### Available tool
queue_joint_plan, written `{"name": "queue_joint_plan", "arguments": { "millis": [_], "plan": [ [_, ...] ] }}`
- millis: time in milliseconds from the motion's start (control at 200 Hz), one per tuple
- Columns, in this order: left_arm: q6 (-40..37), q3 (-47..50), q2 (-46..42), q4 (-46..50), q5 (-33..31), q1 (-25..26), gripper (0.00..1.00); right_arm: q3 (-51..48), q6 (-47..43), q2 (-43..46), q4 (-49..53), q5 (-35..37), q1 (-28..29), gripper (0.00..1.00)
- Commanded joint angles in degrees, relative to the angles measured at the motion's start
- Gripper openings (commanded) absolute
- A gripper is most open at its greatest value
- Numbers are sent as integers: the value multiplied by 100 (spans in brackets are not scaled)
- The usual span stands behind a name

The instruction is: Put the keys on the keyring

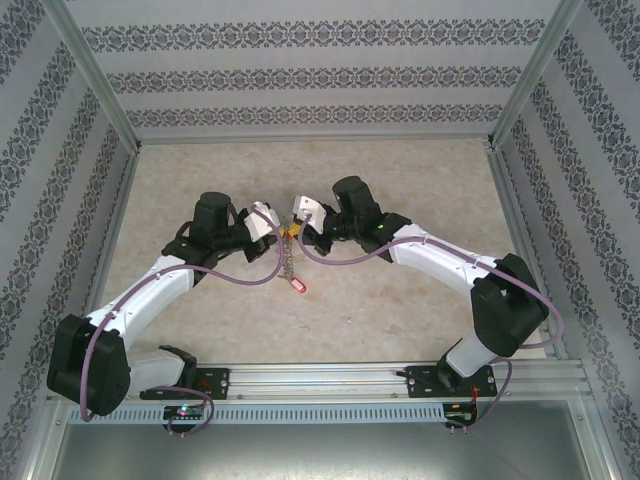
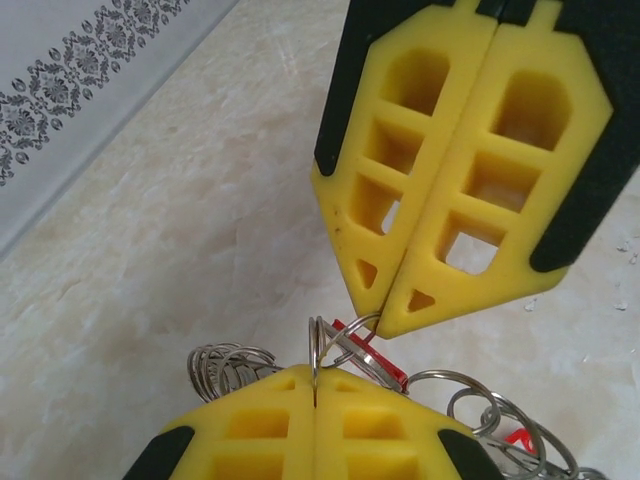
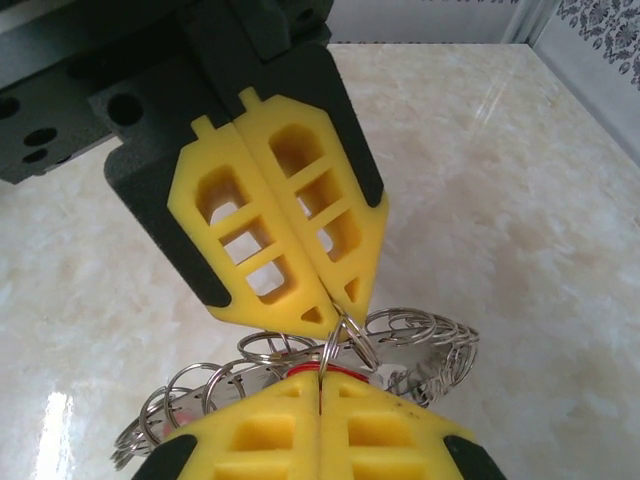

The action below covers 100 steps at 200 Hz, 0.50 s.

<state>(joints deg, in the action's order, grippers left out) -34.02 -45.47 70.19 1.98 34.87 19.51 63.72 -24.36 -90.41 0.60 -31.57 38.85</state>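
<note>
The keyring point(image 1: 288, 262) is a chain of silvery loops hanging down between my two grippers above the table. Its rings point(image 2: 225, 365) point(image 3: 430, 345) bunch on both sides of the tips. My left gripper point(image 2: 316, 388) point(image 1: 270, 224) is shut on one upright double ring point(image 2: 317, 345). My right gripper point(image 3: 320, 388) point(image 1: 300, 218) faces it tip to tip, shut on a thin ring point(image 3: 331, 350) that crosses the left one. A red key head point(image 2: 368, 352) point(image 3: 322, 372) lies just behind the pinched rings. Another red key point(image 1: 297, 286) dangles at the chain's lower end.
The beige marble tabletop point(image 1: 400, 310) spreads under both arms. Patterned walls point(image 1: 320, 80) and aluminium posts point(image 1: 95, 75) close in the back and sides. Purple cables point(image 1: 240, 280) loop off each arm near the chain.
</note>
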Motion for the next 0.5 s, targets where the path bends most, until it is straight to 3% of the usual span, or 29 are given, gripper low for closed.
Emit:
{"name": "queue_joint_plan", "arguments": {
  "millis": [0, 495],
  "plan": [
    [42, -182, -25, -338, 217, 72, 0, 102, 513, -58, -508, -101, -41, 0],
    [455, -96, -17, -766, 230, 66, 0, -101, 1084, -84, -732, -152, -299, 0]
  ]
}}
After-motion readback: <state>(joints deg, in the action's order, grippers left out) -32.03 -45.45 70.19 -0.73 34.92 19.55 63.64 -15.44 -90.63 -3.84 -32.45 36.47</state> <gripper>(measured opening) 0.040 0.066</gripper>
